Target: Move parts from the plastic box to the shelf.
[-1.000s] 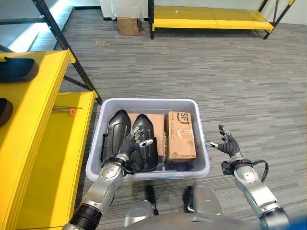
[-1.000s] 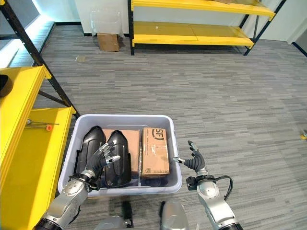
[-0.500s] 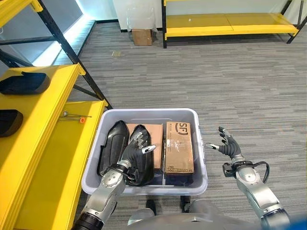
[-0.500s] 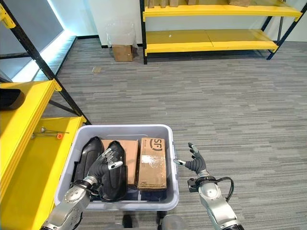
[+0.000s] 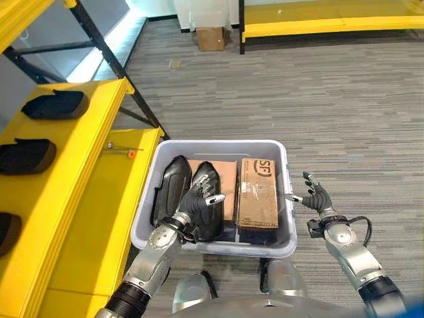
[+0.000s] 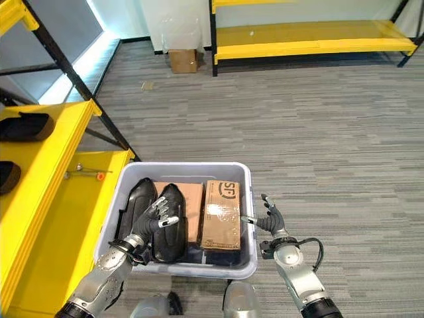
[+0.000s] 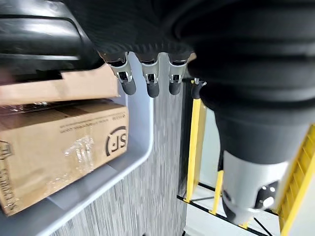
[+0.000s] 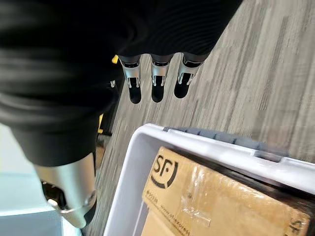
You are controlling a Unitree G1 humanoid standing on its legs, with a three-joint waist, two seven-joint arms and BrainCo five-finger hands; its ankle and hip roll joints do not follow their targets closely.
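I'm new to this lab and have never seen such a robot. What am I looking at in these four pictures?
A two-armed humanoid looks down through two head cameras; the other two pictures come from cameras on its wrists. On the floor before it stands a plastic box holding two black parts and cardboard cartons. The left hand, fingers open, hangs over one black part and holds nothing. The right hand, also open and empty, hovers beside the box's right rim. To the robot's left is a yellow shelf where more black parts already lie.
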